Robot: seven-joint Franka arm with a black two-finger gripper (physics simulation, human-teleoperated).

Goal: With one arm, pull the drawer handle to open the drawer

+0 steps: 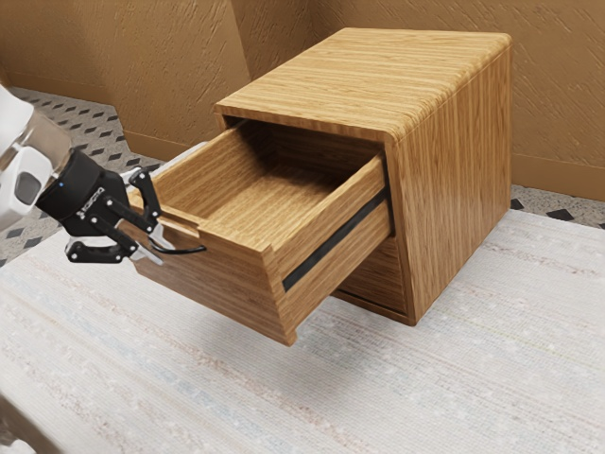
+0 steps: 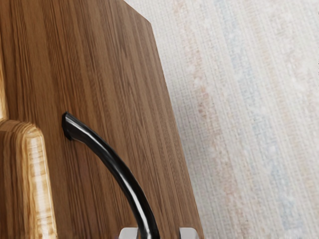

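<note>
In the exterior view, the light-brown wooden box-shaped cabinet [image 1: 454,170] is standing on a pale woven rug [image 1: 425,378], and its matching wooden drawer [image 1: 255,218] is sticking well out of the opening toward the exterior view's left, its bare inside showing. The thin black curved metal drawer handle [image 1: 181,250] is projecting from the drawer's front. The black two-finger gripper [image 1: 156,243] is reaching in at this handle, and its fingers are standing spread apart on either side of the bar.

In the wrist view, the black handle [image 2: 107,159] is arching away from the dark-grained drawer front [image 2: 99,74] and running down between two pale fingertips [image 2: 128,233]. It is lying close to one pad and leaving a clear gap to the other. The rug [image 2: 249,99] is showing beyond the drawer's edge.
</note>
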